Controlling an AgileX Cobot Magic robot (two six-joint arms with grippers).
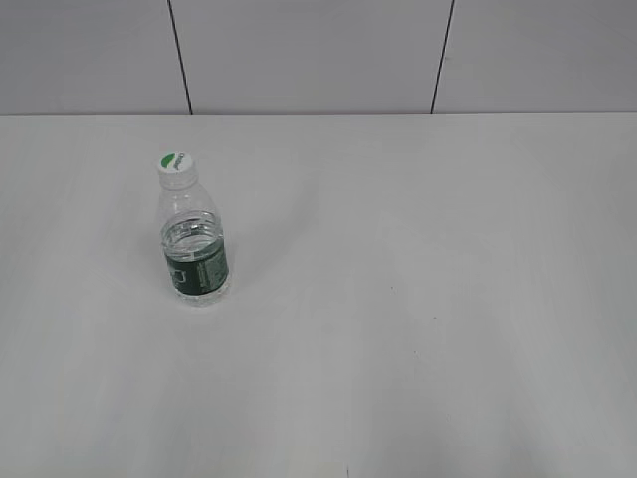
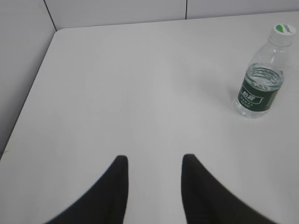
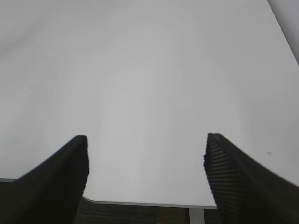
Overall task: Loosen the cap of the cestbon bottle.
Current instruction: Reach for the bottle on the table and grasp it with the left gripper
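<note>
The small clear plastic cestbon bottle with a dark green label point(image 1: 195, 249) stands upright on the left of the white table point(image 1: 418, 299), and it holds water. Its round white cap point(image 1: 176, 164) sits on top. The left gripper point(image 2: 154, 161) and right gripper point(image 3: 145, 142) both stand apart, holding nothing.

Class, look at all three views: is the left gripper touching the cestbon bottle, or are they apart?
Apart. The left wrist view shows the left gripper open over bare table, with the cestbon bottle standing upright far off to its upper right.
</note>
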